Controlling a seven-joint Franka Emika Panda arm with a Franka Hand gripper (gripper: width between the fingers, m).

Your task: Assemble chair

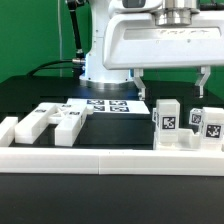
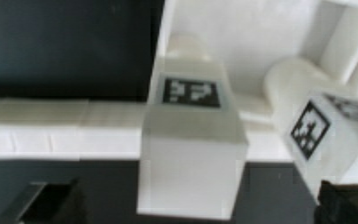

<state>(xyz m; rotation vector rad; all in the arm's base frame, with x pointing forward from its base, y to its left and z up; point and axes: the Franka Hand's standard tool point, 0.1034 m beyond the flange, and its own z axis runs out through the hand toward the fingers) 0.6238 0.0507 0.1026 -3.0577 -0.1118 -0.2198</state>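
The chair lies in loose white tagged pieces. A tall block (image 1: 166, 121) stands at the exterior view's right with two more tagged pieces (image 1: 197, 122) (image 1: 213, 126) beside it. Flat pieces (image 1: 38, 122) (image 1: 70, 121) lie at the exterior view's left. My gripper (image 1: 172, 88) hangs open just above the right-hand group, its fingers (image 1: 142, 84) wide apart and holding nothing. In the wrist view the tall block (image 2: 194, 130) sits between the dark fingertips (image 2: 48, 202), with my gripper (image 2: 197, 206) over it and a second tagged piece (image 2: 318, 122) alongside.
A low white border rail (image 1: 100, 152) runs along the table's front, directly against the right-hand pieces; it also shows in the wrist view as the rail (image 2: 51, 125). The marker board (image 1: 105, 105) lies flat near the arm's base (image 1: 100, 60).
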